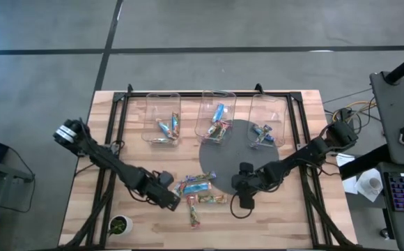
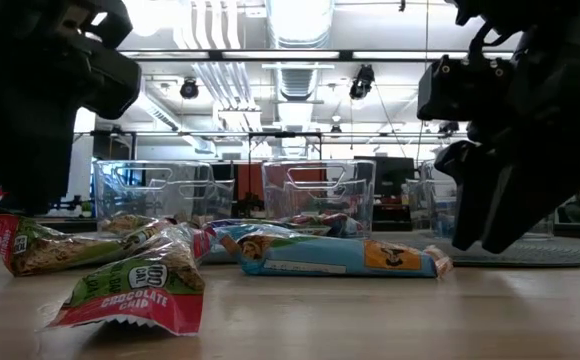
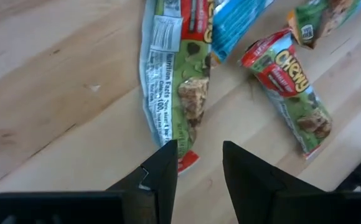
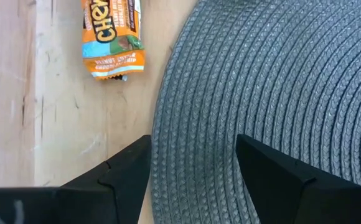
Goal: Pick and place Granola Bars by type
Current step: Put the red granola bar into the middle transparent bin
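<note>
Granola Bars [image 1: 196, 188] being left loose beside round mat [image 1: 238, 143], three bins [image 1: 163, 118] standing behind, left gripper [image 1: 171, 202] and right gripper [image 1: 244, 203] both being held apart, empty.

Foil-wrapped Granola Bars [image 1: 196, 189] lie flat, clustered on wood.

In the right wrist view the orange-wrapped bar [image 4: 112, 38] runs off the picture's edge, so only its crimped end and part of the lettering show, and the woven grey mat [image 4: 261, 81] is likewise cut at three sides. In the left wrist view the blue-wrapped bar [image 3: 235, 25] and a green-wrapped bar [image 3: 320, 18] are clipped at the edge. From above, the bars inside the three clear bins [image 1: 162, 118] are too small to sort, perhaps mostly blue, and the low view shows them only as blurs.
</note>
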Tool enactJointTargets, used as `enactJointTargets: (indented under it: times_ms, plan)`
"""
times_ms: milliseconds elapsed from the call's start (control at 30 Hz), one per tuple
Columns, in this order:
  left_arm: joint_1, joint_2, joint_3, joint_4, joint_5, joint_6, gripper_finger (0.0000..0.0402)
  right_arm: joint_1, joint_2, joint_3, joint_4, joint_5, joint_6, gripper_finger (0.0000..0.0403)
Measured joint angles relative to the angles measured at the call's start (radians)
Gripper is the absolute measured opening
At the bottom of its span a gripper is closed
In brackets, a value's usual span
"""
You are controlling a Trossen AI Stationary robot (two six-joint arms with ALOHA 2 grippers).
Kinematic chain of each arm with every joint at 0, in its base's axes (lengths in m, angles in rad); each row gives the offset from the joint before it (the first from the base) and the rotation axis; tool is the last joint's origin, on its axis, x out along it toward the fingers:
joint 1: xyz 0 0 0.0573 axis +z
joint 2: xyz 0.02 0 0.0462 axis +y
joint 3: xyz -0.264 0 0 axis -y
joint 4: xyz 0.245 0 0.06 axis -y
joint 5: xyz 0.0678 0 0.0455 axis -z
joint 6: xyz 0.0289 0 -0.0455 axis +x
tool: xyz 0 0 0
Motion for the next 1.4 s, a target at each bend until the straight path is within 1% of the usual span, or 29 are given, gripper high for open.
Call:
enactJointTargets:
  times_ms: [100,200,367,467,633,733,867,967,1067,1233,1300,1400]
  plan:
    - [-0.001,0.009,0.01,0.001,-0.003,-0.016,0.011,0.0,0.0,-0.002,0.011,0.0,-0.001,0.0224]
    - [-0.003,0.01,0.015,0.001,-0.03,-0.045,0.011,0.0,0.0,-0.005,0.011,0.0,-0.003,0.0224]
    - [-0.003,0.01,0.011,0.001,-0.036,-0.051,0.0114,0.0,0.0,-0.011,0.014,0.0,-0.003,0.0224]
    - [-0.003,0.01,0.004,-0.005,-0.04,-0.045,0.0137,0.0,0.0,-0.015,0.021,0.0,-0.003,0.0224]
    - [-0.002,0.011,0.003,-0.015,-0.041,-0.04,0.0199,0.0,0.0,-0.022,0.038,0.0,-0.002,0.0224]
    - [-0.002,0.011,0.003,-0.015,-0.042,-0.013,0.0219,0.0,0.001,-0.023,0.038,0.0,0.001,0.0224]
    - [-0.002,0.027,0.003,-0.014,-0.043,0.006,0.0222,0.0,0.001,-0.023,0.04,0.001,0.0,0.0224]
    - [-0.002,0.061,0.003,-0.002,-0.043,0.006,0.0222,0.0,0.001,-0.023,0.041,0.001,0.001,0.0224]
    - [-0.001,0.104,0.003,0.047,-0.043,0.005,0.0222,0.0,0.001,-0.028,0.041,0.001,0.0,0.0224]
    - [0.002,0.141,0.018,0.045,-0.051,-0.001,0.0222,0.0,0.001,-0.031,0.041,0.001,0.0,0.0224]
    - [0.003,0.139,0.019,0.043,-0.056,-0.003,0.0217,0.0,0.001,-0.031,0.041,0.001,0.001,0.0224]
    - [0.005,0.136,0.018,0.034,-0.063,0.001,0.0194,0.0,0.001,-0.031,0.041,0.001,0.0,0.0224]
